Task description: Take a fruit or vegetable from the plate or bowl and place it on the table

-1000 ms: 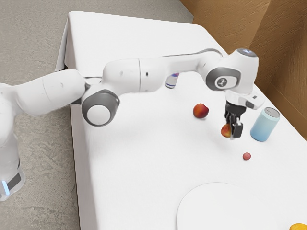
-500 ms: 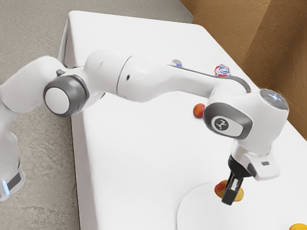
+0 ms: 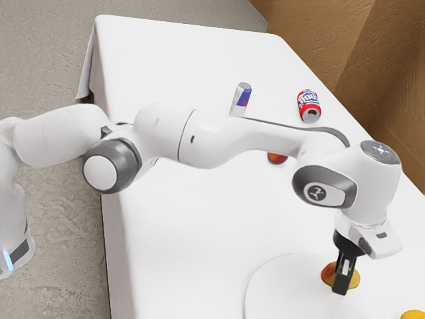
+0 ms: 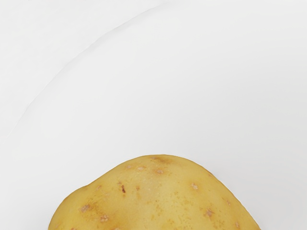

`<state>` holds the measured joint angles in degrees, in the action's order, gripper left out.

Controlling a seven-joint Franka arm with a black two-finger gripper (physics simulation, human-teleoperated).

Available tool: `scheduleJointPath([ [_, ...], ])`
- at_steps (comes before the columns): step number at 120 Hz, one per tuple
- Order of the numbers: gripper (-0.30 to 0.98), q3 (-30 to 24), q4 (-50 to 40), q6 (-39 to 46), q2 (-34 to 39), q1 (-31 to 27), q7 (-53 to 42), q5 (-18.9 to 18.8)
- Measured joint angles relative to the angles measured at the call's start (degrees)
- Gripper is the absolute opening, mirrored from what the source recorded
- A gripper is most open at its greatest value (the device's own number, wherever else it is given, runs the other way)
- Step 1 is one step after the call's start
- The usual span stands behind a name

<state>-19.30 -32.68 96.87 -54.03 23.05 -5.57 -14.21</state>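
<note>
White-clothed table (image 3: 179, 232), brown wall (image 3: 392, 66): potato (image 4: 153, 201) at gripper (image 3: 341, 290)

Potato at the gripper, over the white plate (image 3: 255, 282), near side, exterior view's right; can't tell if gripper is spread or pinching it. Far side: red can (image 3: 309, 106), blue-and-white lettering too small to read surely; left of it, silver-blue can (image 3: 241, 100), label unreadable. Red fruit (image 3: 277, 159) partly behind arm. Yellow item (image 3: 414, 314), near right edge.

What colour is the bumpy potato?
The potato is yellow with little brown spots, clearest in the wrist view.
</note>
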Motion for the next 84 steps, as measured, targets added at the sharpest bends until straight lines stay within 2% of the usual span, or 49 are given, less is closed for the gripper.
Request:
scheduleJointPath([
  [32,0.34,-0.5,0.4,1.7,-0.1,0.6,0.0,-0.6],
  [46,0.54,-0.7,0.2,2.0,0.0,0.6,-0.1,-0.6],
  [66,0.64,-0.7,0.2,2.1,0.4,0.7,-0.3,-0.6],
  [73,0.66,0.2,-0.2,0.3,4.7,0.5,-0.3,-2.8],
  [77,0.66,2.2,-2.8,-2.5,10.7,-0.1,-0.2,-4.4],
  [81,0.67,4.6,-9.4,-5.3,18.4,-2.2,-0.1,-5.4],
  [84,0.67,5.7,-17.7,-7.1,25.4,-5.6,-0.1,-5.2],
])
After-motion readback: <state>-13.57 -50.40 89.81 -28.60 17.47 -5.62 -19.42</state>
